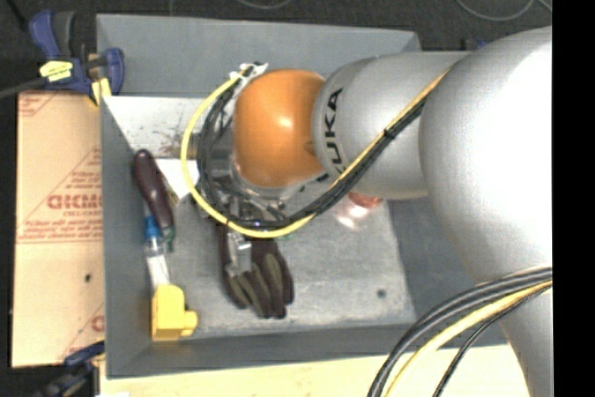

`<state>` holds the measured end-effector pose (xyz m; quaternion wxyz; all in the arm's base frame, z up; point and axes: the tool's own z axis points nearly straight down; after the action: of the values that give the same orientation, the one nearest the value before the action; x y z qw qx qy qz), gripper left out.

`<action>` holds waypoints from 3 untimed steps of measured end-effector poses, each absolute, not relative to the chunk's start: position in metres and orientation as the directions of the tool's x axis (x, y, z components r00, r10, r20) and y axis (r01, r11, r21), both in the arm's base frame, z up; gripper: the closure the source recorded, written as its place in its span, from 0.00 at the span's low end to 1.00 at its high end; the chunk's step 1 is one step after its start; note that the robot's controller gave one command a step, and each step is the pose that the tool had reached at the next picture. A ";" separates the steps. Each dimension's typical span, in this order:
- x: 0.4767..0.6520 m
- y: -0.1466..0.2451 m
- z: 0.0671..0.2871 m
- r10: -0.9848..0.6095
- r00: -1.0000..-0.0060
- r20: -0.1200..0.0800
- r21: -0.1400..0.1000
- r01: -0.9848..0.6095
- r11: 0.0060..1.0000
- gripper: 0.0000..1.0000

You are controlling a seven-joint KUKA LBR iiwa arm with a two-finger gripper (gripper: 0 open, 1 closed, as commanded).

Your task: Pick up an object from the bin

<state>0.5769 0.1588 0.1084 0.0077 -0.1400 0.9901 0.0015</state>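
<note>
My gripper (238, 250) reaches down below the orange wrist cover in the middle of the bin. Its tip is right at the top of a dark brown, ribbed, soft-looking thing (261, 282) that lies on the bin floor near the front wall. Whether that thing is gripped is hidden. To the left lies a tool with a dark maroon handle (152, 189). A clear and blue tube-like piece (156, 248) continues from it toward the front. A yellow block (172, 312) sits in the front left corner.
A pale pink and white thing (357, 207) shows partly under the arm at the right of the bin. The arm covers the back and right of the bin. Bare floor lies to the right of the brown thing.
</note>
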 end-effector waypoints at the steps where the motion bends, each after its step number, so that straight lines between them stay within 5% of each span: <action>1: 0.601 0.140 0.102 -0.254 -0.967 -0.015 0.000 -0.254 0.967 1.00; 3: 0.599 0.127 0.110 -0.227 -0.974 -0.013 0.003 -0.227 0.974 1.00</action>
<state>0.5992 0.1275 0.1104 0.0061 -0.1141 0.9934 0.0023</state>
